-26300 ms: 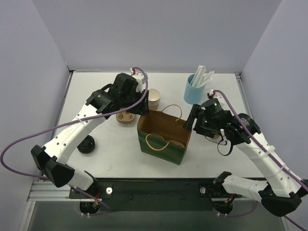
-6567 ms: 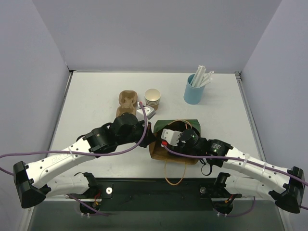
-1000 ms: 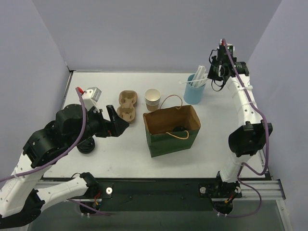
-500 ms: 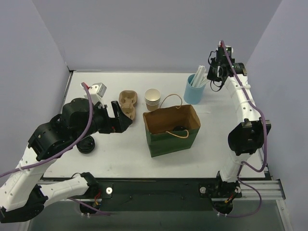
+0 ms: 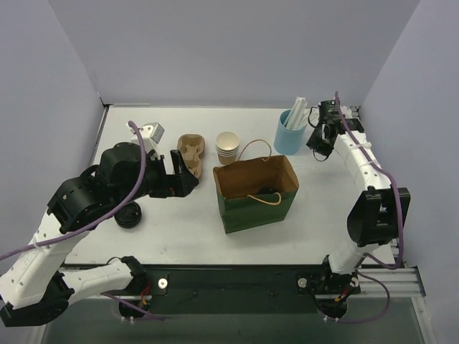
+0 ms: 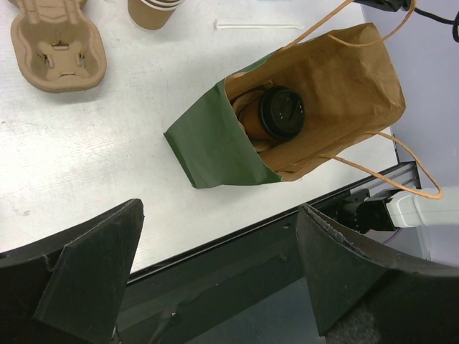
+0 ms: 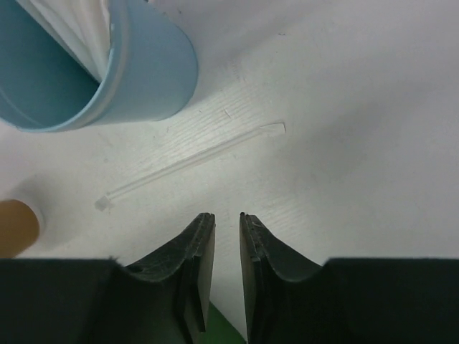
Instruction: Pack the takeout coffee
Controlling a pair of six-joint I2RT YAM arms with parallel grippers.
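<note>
Stack of black lids (image 5: 129,216) lay nearest the arm bases, on the left side. Green paper bag (image 5: 252,204) stood at table centre with its mouth open. Takeout coffee (image 6: 276,115) sat inside the bag, black lid showing. Left gripper (image 6: 219,208) hung over the table left of the bag, fingers spread wide and empty. Beyond it were 1 pulp cup carrier (image 5: 191,153) and a stack of lidless cups (image 5: 227,147). 1 wrapped straw (image 7: 190,163) lay flat near the blue straw holder (image 7: 143,79). Right gripper (image 7: 225,215) pointed down beside the straw, fingers nearly together and empty.
</note>
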